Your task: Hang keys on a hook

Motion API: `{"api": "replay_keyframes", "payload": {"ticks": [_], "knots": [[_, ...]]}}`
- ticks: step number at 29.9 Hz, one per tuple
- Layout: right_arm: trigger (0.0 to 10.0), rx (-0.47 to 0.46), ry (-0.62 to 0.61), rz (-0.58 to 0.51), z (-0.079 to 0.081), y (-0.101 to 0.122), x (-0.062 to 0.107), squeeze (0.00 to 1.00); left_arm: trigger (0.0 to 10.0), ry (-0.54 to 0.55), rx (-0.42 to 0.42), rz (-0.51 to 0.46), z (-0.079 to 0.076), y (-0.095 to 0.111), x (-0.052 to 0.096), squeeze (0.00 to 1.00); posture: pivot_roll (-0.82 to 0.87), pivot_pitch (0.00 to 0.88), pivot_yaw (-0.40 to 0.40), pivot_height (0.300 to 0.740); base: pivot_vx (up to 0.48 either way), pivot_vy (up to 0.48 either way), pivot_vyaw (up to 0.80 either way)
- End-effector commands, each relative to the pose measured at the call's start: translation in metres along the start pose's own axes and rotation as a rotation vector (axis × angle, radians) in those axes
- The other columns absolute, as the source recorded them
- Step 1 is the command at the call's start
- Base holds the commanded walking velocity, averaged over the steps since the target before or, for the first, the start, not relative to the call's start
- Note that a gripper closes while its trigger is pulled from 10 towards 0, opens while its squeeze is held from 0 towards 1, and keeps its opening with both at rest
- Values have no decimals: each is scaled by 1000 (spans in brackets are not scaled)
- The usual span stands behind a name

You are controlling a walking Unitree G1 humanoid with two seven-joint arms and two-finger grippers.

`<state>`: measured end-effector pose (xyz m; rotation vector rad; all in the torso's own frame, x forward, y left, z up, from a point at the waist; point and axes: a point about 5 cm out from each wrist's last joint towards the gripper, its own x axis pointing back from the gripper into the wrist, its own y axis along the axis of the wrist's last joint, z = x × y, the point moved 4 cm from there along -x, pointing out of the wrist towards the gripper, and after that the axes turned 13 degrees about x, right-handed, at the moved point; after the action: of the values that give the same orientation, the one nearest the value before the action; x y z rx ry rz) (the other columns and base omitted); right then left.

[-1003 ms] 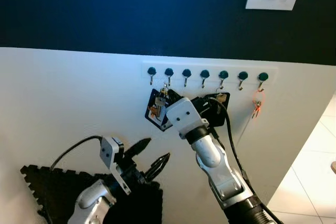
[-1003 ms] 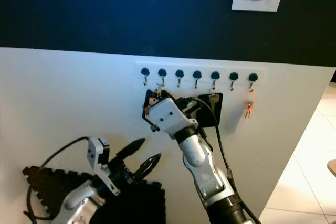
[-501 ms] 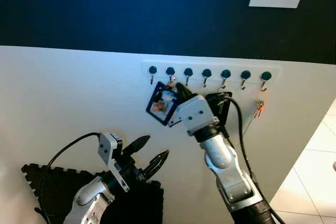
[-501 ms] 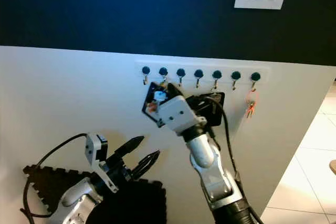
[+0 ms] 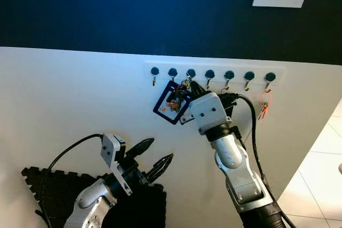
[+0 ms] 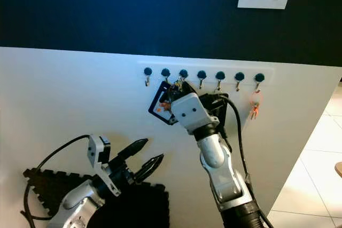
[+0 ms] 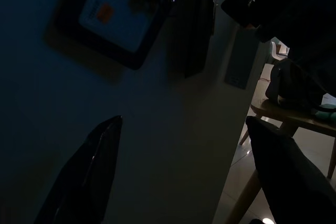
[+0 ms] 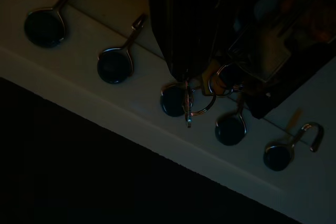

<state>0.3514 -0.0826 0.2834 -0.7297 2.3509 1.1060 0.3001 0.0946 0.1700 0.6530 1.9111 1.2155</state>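
**Keys carried one hook to the right, ring now at the third hook**

The left gripper (image 5: pixel 152 158) hangs low in front of the white wall, above the dark foam mat (image 5: pixel 48 190). Its two black fingers (image 5: pixel 140 146) are spread apart and hold nothing, much as they did a second ago. It plays no part in the hanging.

Along the white rail (image 5: pixel 214 68) run seven hooks with dark round caps. A second ago the dark-framed card holder (image 5: pixel 172 103) hung tilted below the second hook from the left. It now sits further right, just under the third hook (image 5: pixel 191 74), with the keys (image 5: pixel 183 86) bunched at its upper corner.

The right gripper (image 5: pixel 188 92) has travelled with them and is raised against the rail. In the right wrist view the ring (image 8: pixel 197 100) lies right at one hook's round cap (image 8: pixel 172 100), and the fingers look closed on the bunch, though the dim light leaves the grip itself unclear.

I judge that the robot has moved on from the second hook and is now trying the third. Whether the ring has slipped over the hook's tip cannot be told, so the hanging looks close but not done.

Further right, a black tag (image 5: pixel 227 111) hangs behind the arm, and a small orange key set (image 5: pixel 262 105) hangs from the last hook.
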Motion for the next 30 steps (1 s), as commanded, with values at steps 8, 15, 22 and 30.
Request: {"api": "replay_keyframes", "payload": {"ticks": [8, 15, 22, 30], "knots": [[10000, 5, -36, 66, -7, -11, 1, 0, 10000, -5, -14, 54, -1, -6, 5, 0, 48, 20, 3, 740, 0, 0, 0], [10000, 3, -28, 100, -7, -18, 6, 0, 10000, -8, -14, 74, -2, -10, 5, 0, 48, 21, 1, 740, 0, 0, 0], [10000, -15, 11, 143, 4, -27, 18, 0, 10000, -8, -22, 84, -2, -12, 5, 0, 49, 21, -1, 740, 0, 0, 0], [10000, -20, 24, 149, 7, -28, 20, 0, 10000, -5, -26, 90, -2, -12, 5, 0, 49, 22, -1, 740, 0, 0, 0]]}}
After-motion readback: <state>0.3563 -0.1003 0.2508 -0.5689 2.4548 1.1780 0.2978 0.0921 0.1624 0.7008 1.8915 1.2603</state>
